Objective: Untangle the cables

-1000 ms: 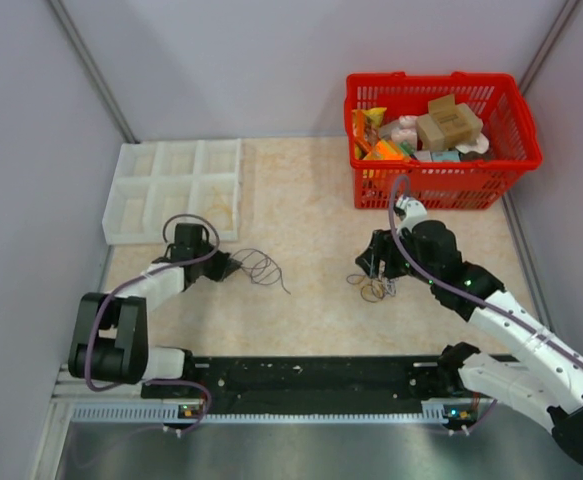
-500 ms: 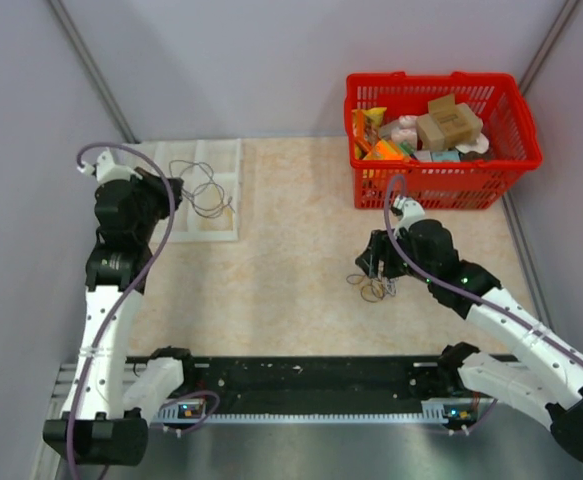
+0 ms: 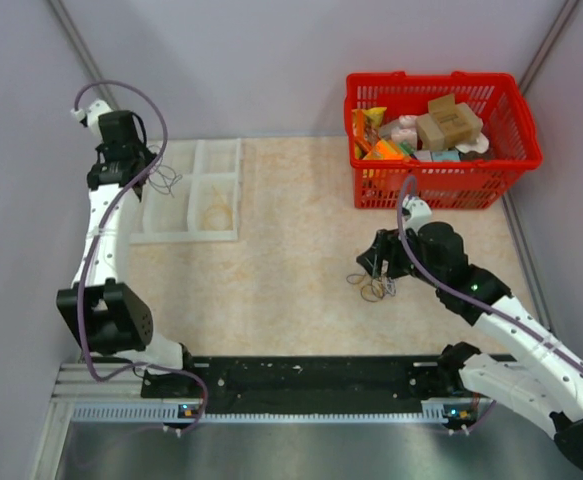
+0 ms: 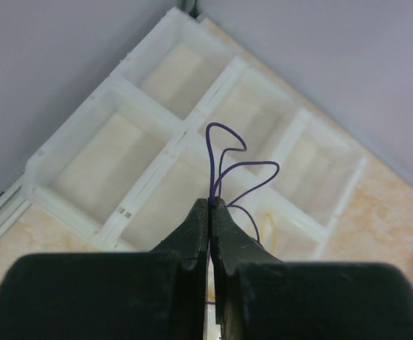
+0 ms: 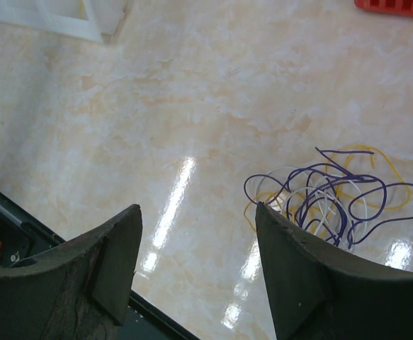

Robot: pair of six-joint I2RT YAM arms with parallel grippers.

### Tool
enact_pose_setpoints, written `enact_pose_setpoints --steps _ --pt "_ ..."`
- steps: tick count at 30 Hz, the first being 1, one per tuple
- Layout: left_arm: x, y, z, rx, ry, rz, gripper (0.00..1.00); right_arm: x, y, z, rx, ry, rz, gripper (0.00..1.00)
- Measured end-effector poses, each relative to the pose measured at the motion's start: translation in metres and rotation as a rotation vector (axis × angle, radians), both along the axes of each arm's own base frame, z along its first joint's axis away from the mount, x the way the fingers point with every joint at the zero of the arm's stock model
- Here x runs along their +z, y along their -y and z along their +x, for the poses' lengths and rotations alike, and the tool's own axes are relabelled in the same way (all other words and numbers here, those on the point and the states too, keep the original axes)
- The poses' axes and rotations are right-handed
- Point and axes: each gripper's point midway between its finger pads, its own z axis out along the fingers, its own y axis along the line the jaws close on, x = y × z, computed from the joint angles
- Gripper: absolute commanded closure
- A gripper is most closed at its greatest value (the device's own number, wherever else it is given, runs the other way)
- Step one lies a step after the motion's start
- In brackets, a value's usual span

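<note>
My left gripper (image 3: 136, 170) is shut on a thin purple cable (image 4: 209, 163), whose loops stick out past the fingertips. It hangs above the white compartment tray (image 3: 186, 237) at the far left, and the strand also shows in the top view (image 3: 163, 178). A small tangle of purple, yellow and whitish cables (image 3: 373, 288) lies on the table right of centre. My right gripper (image 3: 371, 268) is open and empty just above it. In the right wrist view the tangle (image 5: 326, 198) lies past the right finger (image 5: 291, 276).
The white tray (image 4: 156, 117) has several compartments; a yellowish strand (image 4: 266, 227) lies in one of them. A red basket (image 3: 441, 185) full of packets and boxes stands at the back right. Grey walls close in the left, back and right sides.
My left arm has lifted the purple cable off the table and swung it up and back over the tray's left side. The right arm has barely moved.
</note>
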Motion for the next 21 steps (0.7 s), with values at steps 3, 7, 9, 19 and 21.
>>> enact_pose_setpoints --steps 3,7,9,19,21 --pt "-0.039 -0.013 0.014 -0.005 -0.131 0.085 1.0 0.007 0.001 -0.002 0.0 0.022 0.014 0.35" --pt "-0.077 -0.018 0.023 -0.044 -0.252 0.145 1.0 0.008 0.002 -0.002 0.002 0.027 0.012 0.35" --pt "-0.096 -0.016 0.028 -0.072 -0.296 0.146 1.0 0.007 0.002 -0.002 0.006 0.028 0.007 0.35" --pt "-0.238 0.0 0.049 -0.192 -0.577 -0.046 1.0 0.004 -0.006 -0.006 0.078 0.028 -0.005 0.35" --pt "-0.253 0.0 0.044 -0.185 -0.613 -0.085 1.0 0.004 -0.007 -0.008 0.09 0.028 -0.003 0.35"
